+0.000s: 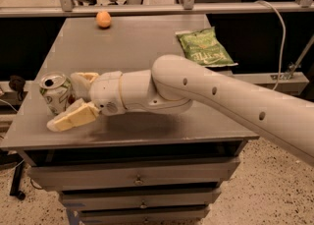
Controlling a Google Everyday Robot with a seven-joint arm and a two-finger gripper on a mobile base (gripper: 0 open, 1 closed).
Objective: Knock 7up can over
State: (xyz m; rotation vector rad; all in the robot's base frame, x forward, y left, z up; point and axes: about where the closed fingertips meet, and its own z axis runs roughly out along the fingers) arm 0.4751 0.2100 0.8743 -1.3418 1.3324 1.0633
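Grey table (pixel 127 47) over drawers (pixel 135 180).
At far edge, an orange (pixel 103 19); far right, a flat green chip bag (pixel 203 47); both well apart from the gripper (pixel 63 101) at front left.

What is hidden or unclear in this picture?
Camera view:
White and green aluminium drink can: lower right side hidden by the open end effector beside it; touching or not, unclear.
Pale robot arm: cut off by the right edge.
Flat green chip bag: lettering too small.

One camera looks down on the desk (pixel 127 47) from its front (quite near). The claw (pixel 67 102) sits lower left.
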